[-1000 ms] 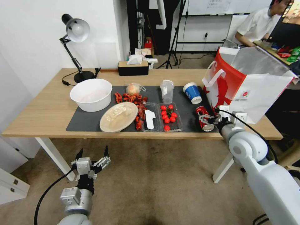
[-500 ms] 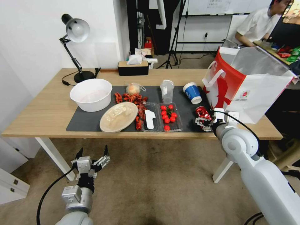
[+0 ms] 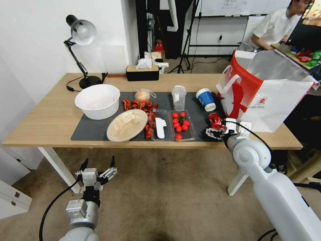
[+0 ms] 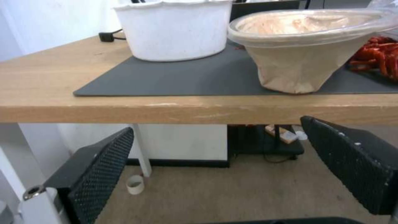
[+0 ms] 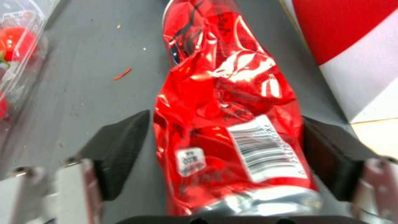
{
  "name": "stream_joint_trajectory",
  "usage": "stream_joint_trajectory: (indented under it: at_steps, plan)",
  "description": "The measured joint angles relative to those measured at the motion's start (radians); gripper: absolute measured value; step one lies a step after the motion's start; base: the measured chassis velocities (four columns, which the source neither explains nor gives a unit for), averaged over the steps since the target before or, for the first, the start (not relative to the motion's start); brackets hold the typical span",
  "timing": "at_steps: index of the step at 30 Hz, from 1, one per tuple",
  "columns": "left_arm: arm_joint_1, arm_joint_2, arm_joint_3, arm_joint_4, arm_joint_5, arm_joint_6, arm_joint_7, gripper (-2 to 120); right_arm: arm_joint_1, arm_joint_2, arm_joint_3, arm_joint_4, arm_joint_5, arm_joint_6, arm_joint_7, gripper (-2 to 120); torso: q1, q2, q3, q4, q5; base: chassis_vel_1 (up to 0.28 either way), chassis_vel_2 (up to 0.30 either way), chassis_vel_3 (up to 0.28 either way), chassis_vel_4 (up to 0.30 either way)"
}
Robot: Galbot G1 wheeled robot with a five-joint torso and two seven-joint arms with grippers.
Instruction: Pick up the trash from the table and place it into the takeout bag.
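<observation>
Our right gripper (image 5: 224, 155) has its jaws closing around both sides of the crushed red can (image 5: 226, 124), so we judge it not yet gripped; the can sits at the right end of the dark mat (image 3: 90, 130), just beside the takeout bag (image 3: 267, 90). Our left gripper (image 3: 97, 170) hangs below the table's (image 3: 40, 124) near edge with its jaws spread wide and nothing between them.

We judge the task barely begun. The bag stands upright at the table's right end, and we cannot see whether anything lies inside. On the mat remain the blue paper cup (image 3: 205, 99), the clear plastic cup (image 3: 178, 96), the beige plate (image 3: 127, 125) and the small knotted bag (image 3: 143, 95).

As for writing, the can carries a barcode label (image 5: 265, 149) with digits too blurred to read and a small white sticker (image 5: 190, 158) we cannot make out. The bag bears a small round logo (image 3: 262, 100), also illegible.
</observation>
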Motion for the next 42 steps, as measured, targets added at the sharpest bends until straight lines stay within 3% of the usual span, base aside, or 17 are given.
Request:
stream_joint_trajectory:
  at_steps: [3,6,13,20,23,26,32,36,42]
  plan:
    - [0.000,0.003,0.000,0.001,0.000,-0.004,-0.001,100,-0.009,0.000,0.006,0.003,0.000,0.001,0.001,68,0.000,0.000,0.000,-0.0002,-0.0004,0.000,0.000,0.000,0.000]
    - [-0.001,0.005,0.000,0.003,0.000,-0.008,-0.002,100,-0.012,0.000,0.010,0.004,-0.001,0.003,0.002,63,0.000,0.000,0.000,-0.0002,-0.0004,0.000,0.000,0.000,0.000]
    - [-0.001,0.010,0.000,0.005,-0.001,-0.017,-0.002,100,-0.031,0.001,0.020,0.027,-0.005,0.003,-0.003,62,0.000,0.000,0.000,0.0002,0.0000,0.000,0.000,0.000,0.000]
    - [-0.004,0.016,-0.005,-0.007,-0.004,-0.017,-0.004,100,-0.077,-0.040,0.048,0.142,-0.079,0.013,-0.130,62,0.000,0.000,0.000,-0.0001,-0.0001,0.000,0.000,0.000,0.000]
    - [-0.003,0.017,-0.007,-0.011,-0.005,-0.017,-0.004,100,-0.083,-0.069,0.059,0.193,-0.134,0.075,-0.212,62,0.000,0.000,0.000,0.0000,-0.0004,0.000,0.000,0.000,0.000]
    - [-0.004,0.018,-0.011,-0.013,-0.008,-0.021,-0.006,100,-0.060,-0.118,0.075,0.233,-0.280,0.271,-0.348,62,0.000,0.000,0.000,-0.0001,0.0000,0.000,0.000,0.000,0.000]
    - [-0.001,0.021,-0.020,-0.021,-0.023,-0.022,-0.005,100,0.055,-0.192,0.101,0.242,-0.256,0.389,-0.309,62,0.000,0.000,0.000,0.0002,-0.0004,0.000,0.000,0.000,0.000]
    - [0.003,0.022,-0.022,-0.027,-0.026,-0.022,-0.005,100,0.173,-0.259,0.110,0.175,-0.147,0.390,-0.196,62,0.000,0.000,0.000,0.0002,-0.0005,0.000,0.000,0.000,0.000]
    - [0.015,0.021,-0.022,-0.036,-0.026,-0.024,-0.005,100,0.271,-0.302,0.113,0.023,-0.043,0.361,-0.130,62,0.000,0.000,0.000,0.0000,0.0000,0.000,0.000,0.000,0.000]
